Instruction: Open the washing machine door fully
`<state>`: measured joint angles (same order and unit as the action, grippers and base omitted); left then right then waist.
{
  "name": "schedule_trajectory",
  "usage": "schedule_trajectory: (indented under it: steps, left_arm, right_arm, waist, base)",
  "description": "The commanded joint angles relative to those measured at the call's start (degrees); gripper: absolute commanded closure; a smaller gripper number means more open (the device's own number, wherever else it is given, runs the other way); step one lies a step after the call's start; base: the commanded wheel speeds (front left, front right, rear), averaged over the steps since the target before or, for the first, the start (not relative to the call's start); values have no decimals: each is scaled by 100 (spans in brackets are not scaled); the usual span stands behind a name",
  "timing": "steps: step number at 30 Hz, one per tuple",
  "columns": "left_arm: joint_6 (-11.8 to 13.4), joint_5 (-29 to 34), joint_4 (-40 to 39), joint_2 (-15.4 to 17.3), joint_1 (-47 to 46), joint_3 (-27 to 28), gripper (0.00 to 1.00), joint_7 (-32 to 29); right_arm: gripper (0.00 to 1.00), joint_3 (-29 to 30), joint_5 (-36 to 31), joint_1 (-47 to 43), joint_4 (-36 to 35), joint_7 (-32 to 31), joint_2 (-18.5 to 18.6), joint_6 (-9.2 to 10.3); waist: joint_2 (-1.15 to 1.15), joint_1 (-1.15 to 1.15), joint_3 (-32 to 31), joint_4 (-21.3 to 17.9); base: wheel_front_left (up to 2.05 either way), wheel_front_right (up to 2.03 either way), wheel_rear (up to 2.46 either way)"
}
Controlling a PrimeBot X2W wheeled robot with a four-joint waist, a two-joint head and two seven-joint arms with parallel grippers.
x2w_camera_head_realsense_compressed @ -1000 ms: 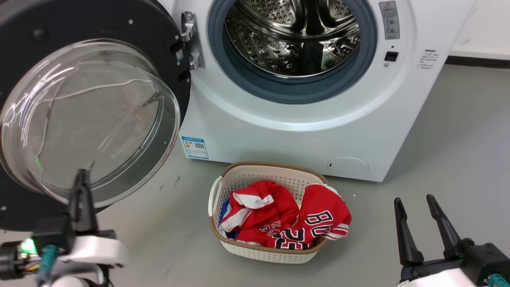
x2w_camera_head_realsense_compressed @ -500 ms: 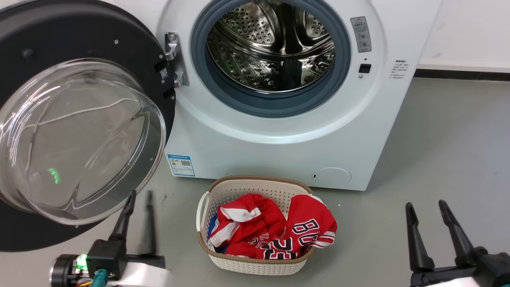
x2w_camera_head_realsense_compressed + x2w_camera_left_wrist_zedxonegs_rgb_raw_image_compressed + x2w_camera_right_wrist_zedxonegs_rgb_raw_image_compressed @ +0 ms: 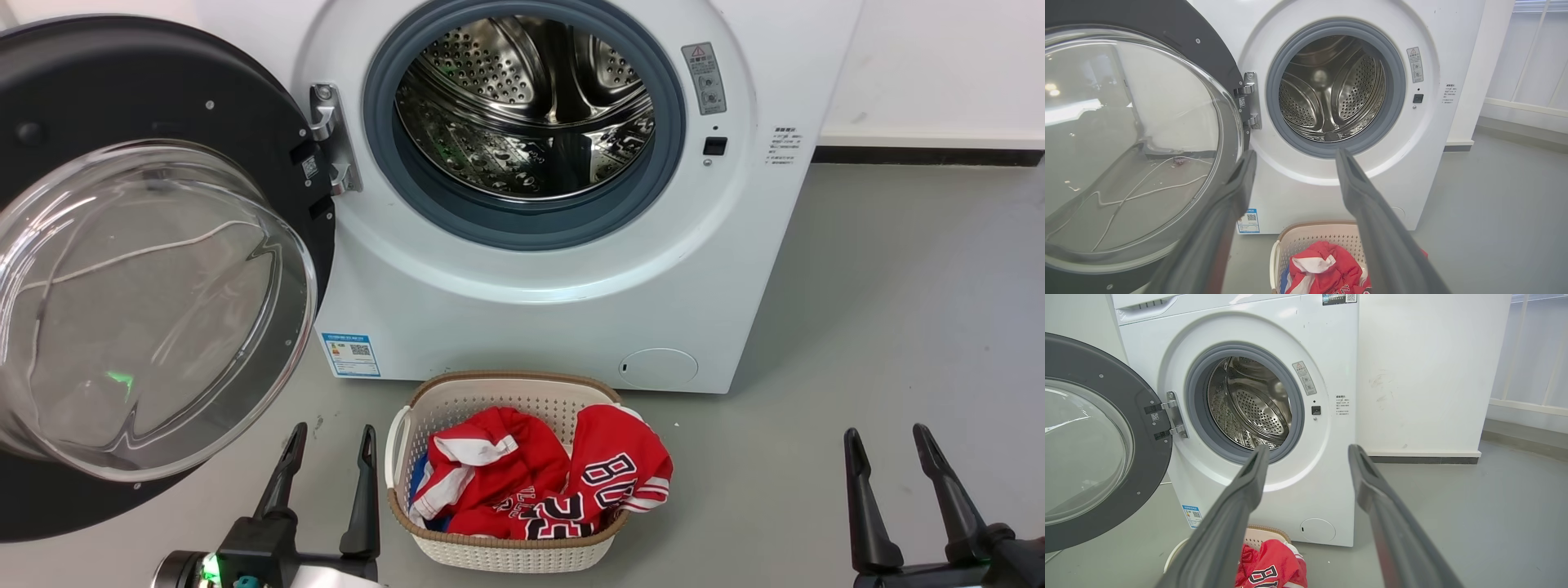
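**Left fingers off the door, door swung wide**

A second ago the left gripper (image 3: 333,434) had its tips up against the lower edge of the door's glass bowl. Now it sits lower and further right, clear of the door and just beside the laundry basket (image 3: 397,433). The head camera has shifted as well, so part of that change is the view's. The left fingers are spread and hold nothing. The right gripper (image 3: 888,434) is likewise spread and empty, well apart over the bare floor.

The washing machine door (image 3: 155,278) hangs from its hinge (image 3: 326,139) at the left of the washing machine (image 3: 555,302). It is swung out wide, bowl side toward the robot, and the steel drum (image 3: 531,106) is fully exposed. To my eye the opening is done or nearly so, which would explain both arms parked low and out of the door's swing.

The basket stands right in front of the washer, likely staged for loading. The red jersey (image 3: 620,457) in it shows "BU" in black. The blue sticker (image 3: 351,354) carries a QR code, and the label (image 3: 704,77) beside the drum has a red warning triangle. Their print is too small to read.
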<state>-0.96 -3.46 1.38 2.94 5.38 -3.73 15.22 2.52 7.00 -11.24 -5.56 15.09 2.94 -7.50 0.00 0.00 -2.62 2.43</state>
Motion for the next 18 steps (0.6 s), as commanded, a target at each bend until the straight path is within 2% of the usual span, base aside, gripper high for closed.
schedule_trajectory:
  steps: [1, 14, 15, 18]
  left_arm:
    - [40, -43, 17, -7, 56, -13, 0, -13]
    - [83, -89, 199, -8, 137, -13, 0, -13]
    - [63, -86, 200, 0, 102, -5, 100, 0]
    - [47, -112, 361, 0, 167, -5, 100, -3]
  right_arm:
    - [0, -6, -2, -79, -21, 10, -13, 1]
    - [0, 27, 52, -71, 42, 11, -13, 2]
    - [100, 25, 57, -44, 32, 0, 0, 0]
    - [100, 8, 87, -71, 190, -9, -1, 0]
  waist:
    - [0, 0, -8, -25]
    - [0, 0, -13, -76]
    - [0, 0, -13, -77]
    - [0, 0, -12, -79]
  base:
    - [0, 0, 0]
    - [0, 0, 0]
    - [0, 0, 0]
    - [0, 0, 0]
